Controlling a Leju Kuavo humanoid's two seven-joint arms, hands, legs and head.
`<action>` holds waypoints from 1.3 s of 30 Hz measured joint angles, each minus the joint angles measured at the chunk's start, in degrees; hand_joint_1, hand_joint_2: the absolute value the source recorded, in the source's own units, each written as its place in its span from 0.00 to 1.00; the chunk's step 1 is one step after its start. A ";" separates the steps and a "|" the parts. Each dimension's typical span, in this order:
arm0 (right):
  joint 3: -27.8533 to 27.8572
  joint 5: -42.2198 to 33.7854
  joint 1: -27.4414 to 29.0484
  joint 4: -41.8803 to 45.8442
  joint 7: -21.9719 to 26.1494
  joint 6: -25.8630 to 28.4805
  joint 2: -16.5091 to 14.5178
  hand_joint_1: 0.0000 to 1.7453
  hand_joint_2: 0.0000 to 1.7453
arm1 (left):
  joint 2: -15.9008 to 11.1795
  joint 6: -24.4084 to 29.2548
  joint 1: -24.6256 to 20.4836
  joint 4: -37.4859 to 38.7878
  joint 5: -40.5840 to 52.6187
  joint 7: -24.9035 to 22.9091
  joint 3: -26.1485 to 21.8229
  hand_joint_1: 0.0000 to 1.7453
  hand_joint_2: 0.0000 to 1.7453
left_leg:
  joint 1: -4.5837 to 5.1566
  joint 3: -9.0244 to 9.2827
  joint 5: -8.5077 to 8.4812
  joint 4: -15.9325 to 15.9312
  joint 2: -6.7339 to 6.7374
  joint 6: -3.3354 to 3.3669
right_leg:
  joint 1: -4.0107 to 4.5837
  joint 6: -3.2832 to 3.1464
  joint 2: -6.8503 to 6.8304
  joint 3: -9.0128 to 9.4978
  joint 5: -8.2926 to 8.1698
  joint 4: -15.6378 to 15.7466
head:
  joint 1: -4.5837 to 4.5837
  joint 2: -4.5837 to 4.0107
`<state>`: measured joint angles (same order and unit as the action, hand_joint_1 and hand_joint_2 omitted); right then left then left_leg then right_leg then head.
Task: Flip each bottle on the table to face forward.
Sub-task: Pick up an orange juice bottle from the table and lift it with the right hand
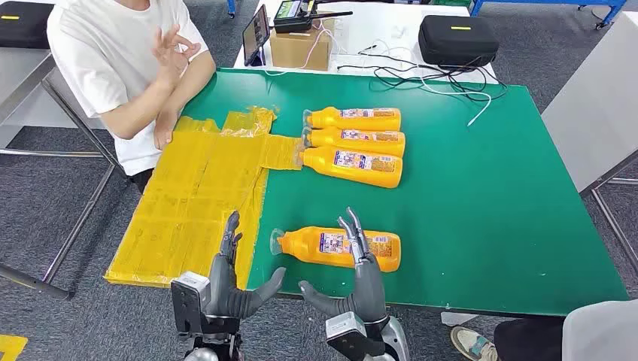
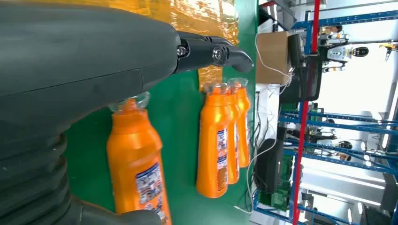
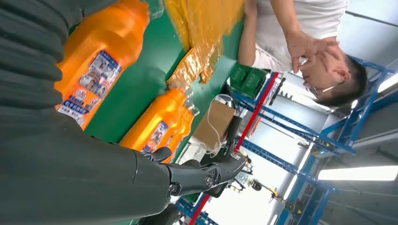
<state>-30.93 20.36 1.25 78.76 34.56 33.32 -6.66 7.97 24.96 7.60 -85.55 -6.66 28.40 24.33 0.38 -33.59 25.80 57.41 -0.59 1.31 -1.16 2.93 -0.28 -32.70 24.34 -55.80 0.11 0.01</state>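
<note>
Four orange bottles were recorded lying on their sides on the green table [image 1: 481, 226], caps toward the robot's left. Each bore a blue-and-white printed label facing up; the writing was too small to be read.

The near bottle [image 1: 338, 247] lay alone close to the table's front edge. The right hand [image 1: 360, 259] was placed over its middle, fingers extended across the body, thumb spread toward the left hand; the bottle was neither touched nor grasped. The left hand [image 1: 229, 271] was held with fingers apart and nothing in it, just beside the bottle's cap, above the edge of the yellow plastic sheet [image 1: 195, 203].

A row of three bottles [image 1: 353, 141] was laid side by side farther back, touching one another, caps at the sheet's edge.

A person in a white shirt [image 1: 113, 60] was seated at the table's far left corner, one hand raised.

Behind the table a cardboard box [image 1: 299, 47], a black case [image 1: 457, 39] and loose cables [image 1: 421, 75] were noted on a white surface. Grey carpet covered the floor.
</note>
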 joint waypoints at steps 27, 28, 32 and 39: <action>-0.14 8.92 -5.87 -8.36 -4.25 0.67 2.10 0.00 1.00 | 1.28 -4.34 -5.23 9.91 -1.02 1.86 1.91 0.00 1.00 | 0.01 0.00 -0.01 0.02 0.02 0.01 | -0.01 0.01 0.01 -0.01 -0.02 0.00 | 0.01 -0.01; -0.01 11.90 -6.85 -9.47 -6.37 1.11 2.67 0.00 1.00 | 1.50 -4.64 -5.76 10.73 -1.11 1.82 2.20 0.00 1.00 | 0.01 0.00 -0.01 0.02 0.01 0.01 | -0.01 0.01 0.01 -0.01 -0.02 0.00 | 0.01 -0.01; 1.53 23.83 -11.28 -15.55 -14.27 2.41 5.70 0.00 1.00 | 2.54 -4.47 -7.29 13.50 -0.66 2.29 2.62 0.00 1.00 | 0.05 0.01 -0.04 0.03 0.01 0.04 | -0.05 0.10 0.00 0.04 -0.08 0.01 | -0.02 -0.01; 3.78 29.07 -16.82 -24.07 -17.09 -2.45 8.67 0.00 1.00 | 3.60 -3.55 -8.18 14.57 1.14 1.97 2.52 0.00 1.00 | 0.07 0.01 -0.05 0.07 0.01 0.06 | -0.05 0.16 0.01 0.04 -0.13 0.00 | 0.00 -0.01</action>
<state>-27.15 49.43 -15.57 54.69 17.46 30.87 2.02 11.56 21.41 -0.59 -70.97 -5.51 30.37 26.85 0.45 -33.59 25.75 57.47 -0.58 1.37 -1.21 3.08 -0.27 -32.65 24.22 -55.80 0.11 0.00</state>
